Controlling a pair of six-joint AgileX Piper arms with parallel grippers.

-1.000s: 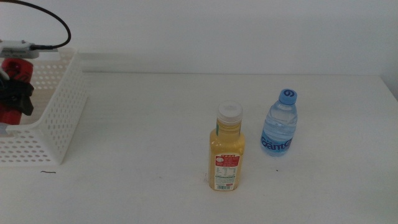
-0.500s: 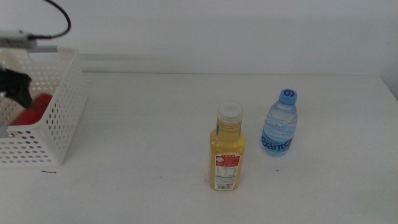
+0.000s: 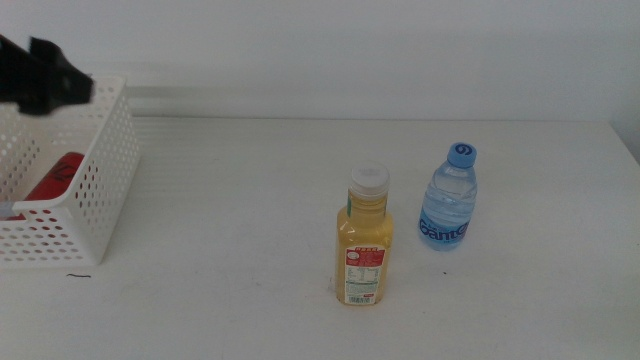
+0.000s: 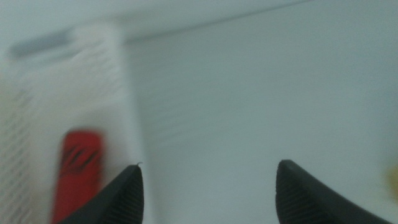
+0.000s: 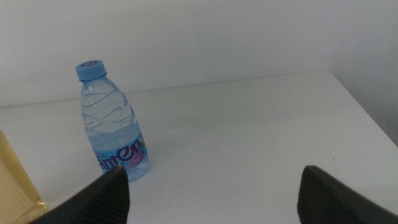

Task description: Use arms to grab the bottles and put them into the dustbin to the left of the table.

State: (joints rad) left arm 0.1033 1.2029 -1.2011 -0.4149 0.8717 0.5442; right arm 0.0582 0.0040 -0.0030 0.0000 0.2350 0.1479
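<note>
The red soda can point(image 3: 55, 176) lies on its side inside the white dustbin point(image 3: 95, 205) at the table's left edge; the blurred left wrist view shows the can point(image 4: 79, 168) too. Above the dustbin's far rim hovers my left gripper point(image 3: 45, 80), open and empty point(image 4: 208, 186). A yellow juice bottle point(image 3: 365, 240) with a white cap stands upright mid-table. To its right stands the clear water bottle point(image 3: 449, 198) with a blue cap, also in the right wrist view point(image 5: 114, 124). My right gripper point(image 5: 214, 193) is open, waiting away from the bottles.
The white table point(image 3: 250, 260) stretches between the dustbin and the two upright bottles. A small dark speck point(image 3: 77, 276) marks the tabletop in front of the dustbin. The table's right edge point(image 3: 628, 150) lies well beyond the water bottle.
My left gripper let go of the red can, which dropped into the dustbin and now lies on its side. The gripper then rose up and out of the dustbin. The other bottles stayed put.
</note>
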